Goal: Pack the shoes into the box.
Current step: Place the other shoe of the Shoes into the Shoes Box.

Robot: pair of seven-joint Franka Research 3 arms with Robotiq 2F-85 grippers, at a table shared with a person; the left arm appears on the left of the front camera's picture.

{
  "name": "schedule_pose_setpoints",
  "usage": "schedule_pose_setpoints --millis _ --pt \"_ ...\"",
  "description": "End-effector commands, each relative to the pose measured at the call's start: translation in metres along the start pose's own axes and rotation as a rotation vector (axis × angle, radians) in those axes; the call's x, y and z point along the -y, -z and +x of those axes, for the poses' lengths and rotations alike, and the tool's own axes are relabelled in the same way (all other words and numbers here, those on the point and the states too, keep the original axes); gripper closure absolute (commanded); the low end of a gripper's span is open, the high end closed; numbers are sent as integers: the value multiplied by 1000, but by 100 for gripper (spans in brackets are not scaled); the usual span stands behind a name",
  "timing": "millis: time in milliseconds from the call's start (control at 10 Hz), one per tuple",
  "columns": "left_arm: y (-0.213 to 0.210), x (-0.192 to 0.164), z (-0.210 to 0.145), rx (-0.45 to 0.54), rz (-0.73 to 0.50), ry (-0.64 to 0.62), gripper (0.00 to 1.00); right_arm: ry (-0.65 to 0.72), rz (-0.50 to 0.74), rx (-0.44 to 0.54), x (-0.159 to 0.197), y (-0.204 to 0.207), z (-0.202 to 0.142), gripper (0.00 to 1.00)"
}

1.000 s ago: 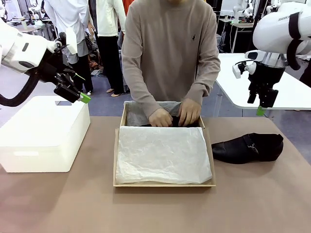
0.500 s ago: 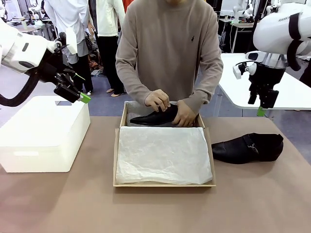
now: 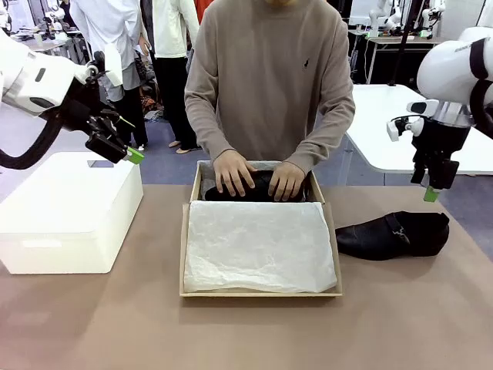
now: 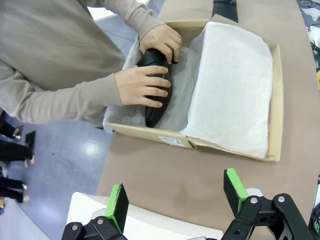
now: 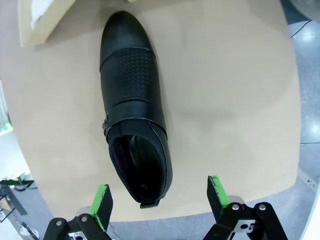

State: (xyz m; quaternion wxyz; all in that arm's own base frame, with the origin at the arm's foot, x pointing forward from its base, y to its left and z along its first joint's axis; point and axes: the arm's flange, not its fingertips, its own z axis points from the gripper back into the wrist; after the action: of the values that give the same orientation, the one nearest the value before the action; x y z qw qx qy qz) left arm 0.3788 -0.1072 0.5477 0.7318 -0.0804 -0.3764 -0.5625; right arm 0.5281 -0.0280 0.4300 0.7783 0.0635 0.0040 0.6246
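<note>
Two shoes, two places. From the front, one shoe lies across the far end of the box, pressed under the person's hands, and white tissue paper covers the rest of the box. The loose shoe lies on the bench just right of the box, its long axis across the bench and its toe towards the box. The right end effector hangs above its heel end, empty, and is plainly the nearer one. The left end effector hovers over the white bin, well apart from both shoes.

From the left wrist, the left end effector has its fingers spread wide with nothing between them. The box lies ahead, and the hands cover much of the shoe inside it.

From the right wrist, the right end effector stands open above the loose shoe. The shoe runs away from it lengthwise, heel opening nearest and toe towards the box corner, so I'd judge the jaws would close across its width. It sits nearer one finger than the other. Its sole is hidden.
</note>
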Motion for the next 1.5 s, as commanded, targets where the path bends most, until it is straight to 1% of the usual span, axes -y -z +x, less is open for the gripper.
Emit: schedule_pose_setpoints --millis 0,200,400,600,900,1400 --pt "2 -2 -2 18 -13 10 0 -13 -30 59 -3 14 -3 0" --pt "2 -2 -2 18 -13 10 0 10 -47 82 -1 27 -5 0" --pt "2 -2 -2 18 -13 10 0 21 -45 72 2 39 -5 0" --pt "2 -2 -2 18 -13 10 0 37 -42 64 4 43 -10 0" --pt "2 -2 -2 18 -13 10 0 24 -34 46 8 50 -17 0" --pt "2 -2 -2 18 -13 10 0 32 -14 49 8 60 -26 0"
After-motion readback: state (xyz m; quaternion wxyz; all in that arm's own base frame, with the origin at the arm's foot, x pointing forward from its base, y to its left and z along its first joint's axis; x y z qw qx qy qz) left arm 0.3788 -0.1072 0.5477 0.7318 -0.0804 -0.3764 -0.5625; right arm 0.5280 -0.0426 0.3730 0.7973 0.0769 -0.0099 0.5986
